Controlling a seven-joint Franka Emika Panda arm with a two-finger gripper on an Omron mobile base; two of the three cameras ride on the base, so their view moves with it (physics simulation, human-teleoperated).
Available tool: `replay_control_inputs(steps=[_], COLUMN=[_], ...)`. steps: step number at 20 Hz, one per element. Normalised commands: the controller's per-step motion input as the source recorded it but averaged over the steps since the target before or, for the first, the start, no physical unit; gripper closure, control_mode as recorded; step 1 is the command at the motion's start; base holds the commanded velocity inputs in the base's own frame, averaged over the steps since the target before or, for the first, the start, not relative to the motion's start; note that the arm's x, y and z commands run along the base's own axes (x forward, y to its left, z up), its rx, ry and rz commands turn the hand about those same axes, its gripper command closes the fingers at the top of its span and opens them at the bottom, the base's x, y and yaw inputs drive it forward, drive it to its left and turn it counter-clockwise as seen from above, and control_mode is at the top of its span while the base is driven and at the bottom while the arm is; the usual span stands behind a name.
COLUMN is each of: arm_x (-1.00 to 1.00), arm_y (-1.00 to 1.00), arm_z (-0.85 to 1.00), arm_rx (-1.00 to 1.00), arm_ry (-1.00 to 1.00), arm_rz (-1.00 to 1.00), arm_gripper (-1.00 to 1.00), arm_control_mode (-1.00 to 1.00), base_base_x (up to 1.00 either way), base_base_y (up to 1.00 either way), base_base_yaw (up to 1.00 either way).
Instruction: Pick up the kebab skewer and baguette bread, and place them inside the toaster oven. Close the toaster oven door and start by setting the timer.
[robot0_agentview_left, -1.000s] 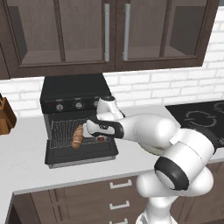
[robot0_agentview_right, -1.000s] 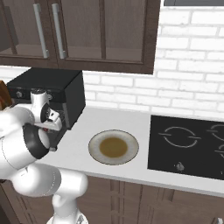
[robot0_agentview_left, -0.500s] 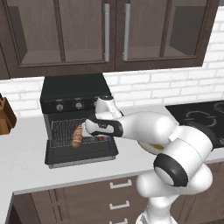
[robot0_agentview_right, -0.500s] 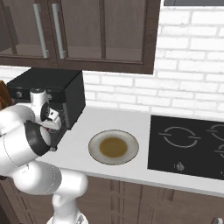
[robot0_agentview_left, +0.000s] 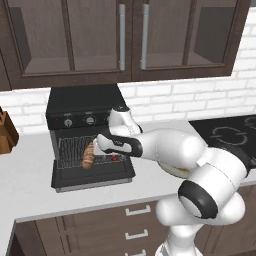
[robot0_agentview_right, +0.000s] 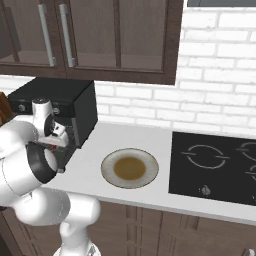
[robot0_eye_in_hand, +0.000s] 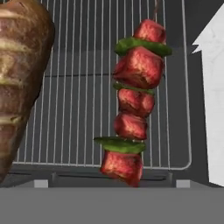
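With the kebab skewer (robot0_eye_in_hand: 131, 100) and baguette bread (robot0_eye_in_hand: 19, 78) lying side by side on the toaster oven (robot0_agentview_left: 85, 107) rack, the wide-open hand (robot0_agentview_left: 102, 145) should next take the stiff, light door (robot0_agentview_left: 92, 175) by its front edge.

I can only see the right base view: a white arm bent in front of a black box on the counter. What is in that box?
Observer: That is the toaster oven. The hand view shows the kebab skewer lying on its wire rack.
Visitor: Anything else on the rack?
Observer: Yes, the baguette bread lies beside the skewer, apart from it.
Visitor: Is the oven shut?
Observer: No. In the left base view the toaster oven door is folded down flat in front of the rack.
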Motion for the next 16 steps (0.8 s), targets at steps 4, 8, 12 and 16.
replay_control_inputs(steps=[4,8,12,16], arm_x=[-0.80,-0.54,-0.20,0.00], arm_y=[0.11,0.04,0.00,0.10], arm_z=[0.00,0.00,0.00,-0.06], arm_rx=[0.00,0.00,0.00,0.00], arm_ry=[-0.02,0.00,0.03,0.04], arm_rz=[0.00,-0.01,-0.01,-0.04], arm_gripper=[-1.00,-1.00,-1.00,-1.00], arm_control_mode=[-1.00,-1.00,-1.00,-1.00], base_base_x=[0.00,0.00,0.00,0.00], base_base_y=[0.00,0.00,0.00,0.00], base_base_yaw=[0.00,0.00,0.00,0.00])
